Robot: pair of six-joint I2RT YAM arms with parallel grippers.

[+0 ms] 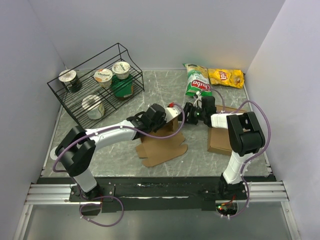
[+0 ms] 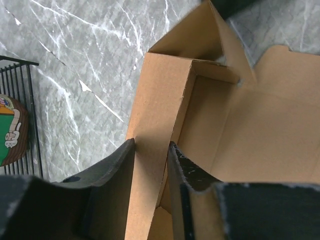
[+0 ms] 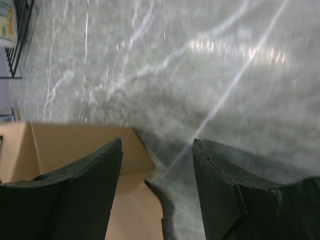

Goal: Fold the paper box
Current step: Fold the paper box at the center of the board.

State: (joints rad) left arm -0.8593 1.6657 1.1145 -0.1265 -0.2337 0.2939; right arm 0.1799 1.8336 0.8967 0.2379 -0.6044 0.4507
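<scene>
The paper box (image 1: 162,147) lies as a brown cardboard blank in the middle of the table, its far side wall folded upright. The left wrist view shows that doubled wall (image 2: 157,100) running between my left gripper's (image 2: 151,146) fingers, one pad outside it and one inside, both against the cardboard. In the top view my left gripper (image 1: 167,117) is at the box's far edge. My right gripper (image 1: 186,113) hovers just right of that wall. Its jaws stand open over the bare table (image 3: 200,75) with nothing between them (image 3: 157,142). A box flap (image 3: 75,140) lies below its left finger.
A black wire rack (image 1: 95,85) with several yogurt cups stands at the back left. A green chip bag (image 1: 197,80) and a yellow one (image 1: 226,76) lie at the back. A plain cardboard slab (image 1: 218,142) sits under the right arm.
</scene>
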